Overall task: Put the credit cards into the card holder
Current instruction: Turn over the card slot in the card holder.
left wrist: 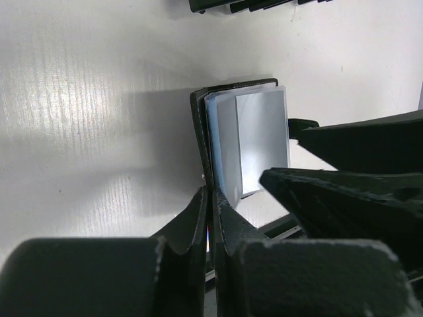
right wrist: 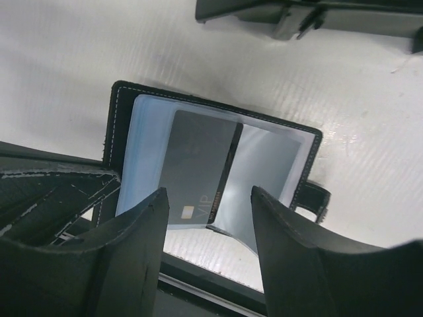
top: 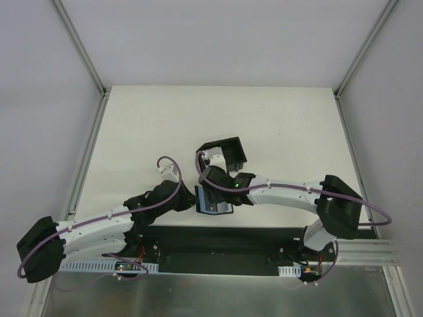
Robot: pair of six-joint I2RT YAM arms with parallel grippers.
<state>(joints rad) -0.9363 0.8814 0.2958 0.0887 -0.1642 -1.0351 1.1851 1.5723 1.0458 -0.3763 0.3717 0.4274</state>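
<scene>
Pinching card holder (left wrist: 197, 132) cover: left fingers (left wrist: 188, 228) | right fingers (right wrist: 135, 231) spread wide over credit card (right wrist: 198, 165)

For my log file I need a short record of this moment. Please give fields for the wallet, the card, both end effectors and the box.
wallet: open, clear sleeves showing
card: one, printed "VIP", seemingly in a sleeve
left end effector: shut on the wallet's cover edge
right end effector: open, over the wallet
box: black, beyond the wallet, apart from it
</scene>
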